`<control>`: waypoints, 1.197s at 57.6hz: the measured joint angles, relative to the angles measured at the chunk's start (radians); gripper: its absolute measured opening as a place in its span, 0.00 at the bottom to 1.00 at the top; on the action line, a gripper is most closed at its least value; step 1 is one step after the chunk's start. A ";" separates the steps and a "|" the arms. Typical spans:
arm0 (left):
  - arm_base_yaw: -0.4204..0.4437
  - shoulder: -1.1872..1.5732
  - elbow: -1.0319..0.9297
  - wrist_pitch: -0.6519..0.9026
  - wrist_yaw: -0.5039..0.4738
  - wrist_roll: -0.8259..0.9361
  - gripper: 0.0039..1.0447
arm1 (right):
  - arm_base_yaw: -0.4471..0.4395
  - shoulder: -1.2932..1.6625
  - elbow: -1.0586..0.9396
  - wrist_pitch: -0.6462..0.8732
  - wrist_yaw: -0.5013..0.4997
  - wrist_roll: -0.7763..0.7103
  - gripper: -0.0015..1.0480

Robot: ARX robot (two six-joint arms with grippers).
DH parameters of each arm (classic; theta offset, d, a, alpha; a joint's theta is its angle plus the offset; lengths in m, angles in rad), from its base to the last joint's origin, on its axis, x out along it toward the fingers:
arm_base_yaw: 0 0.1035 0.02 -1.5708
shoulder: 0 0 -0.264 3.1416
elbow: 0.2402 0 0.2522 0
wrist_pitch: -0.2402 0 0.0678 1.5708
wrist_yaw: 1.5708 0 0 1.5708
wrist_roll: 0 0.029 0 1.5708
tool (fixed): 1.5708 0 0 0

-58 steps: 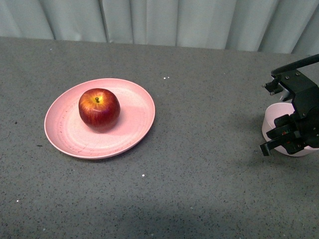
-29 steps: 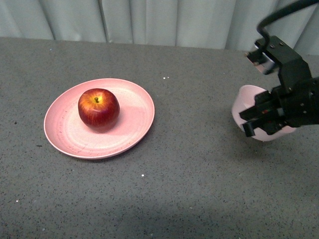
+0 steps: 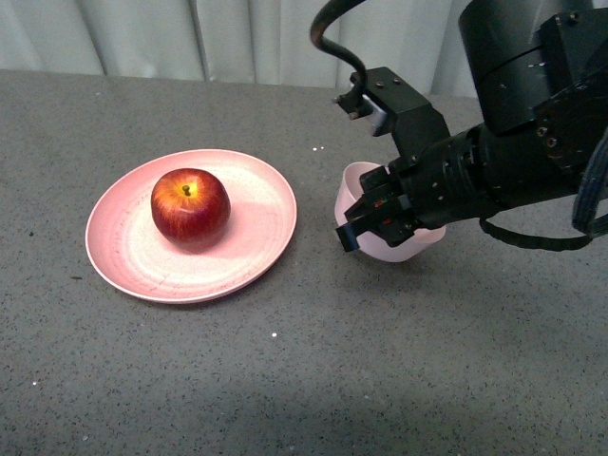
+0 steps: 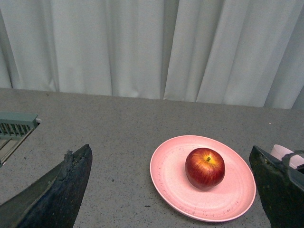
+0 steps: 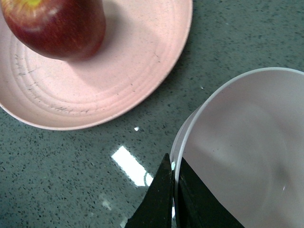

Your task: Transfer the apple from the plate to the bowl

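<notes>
A glossy dark-red apple [image 3: 190,205] with a yellow patch at its stem sits on the wide salmon-pink plate [image 3: 133,258] at the left of the grey table. Just right of the plate, my right gripper [image 3: 366,223] is shut on the rim of the pale bowl [image 3: 394,249], one finger inside and one outside. The right wrist view shows the bowl [image 5: 247,142], its rim pinched by the right gripper [image 5: 173,190], with the plate [image 5: 118,85] and apple [image 5: 57,23] close by. In the left wrist view my left gripper [image 4: 173,190] is open, well back from the apple [image 4: 205,167] and plate [image 4: 171,180].
Pale curtains [image 3: 237,38] hang behind the table's far edge. The right arm's dark body [image 3: 532,123] fills the upper right of the front view. Grey speckled tabletop [image 3: 285,380] spreads in front of the plate and bowl.
My right gripper has carried the bowl from the table's right edge leftward, ending just right of the plate. The apple and plate have stayed put.
</notes>
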 joint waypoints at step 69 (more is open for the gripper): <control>0.000 0.000 0.000 0.000 0.000 0.000 0.94 | -0.220 -0.525 -0.515 0.457 0.420 0.223 0.91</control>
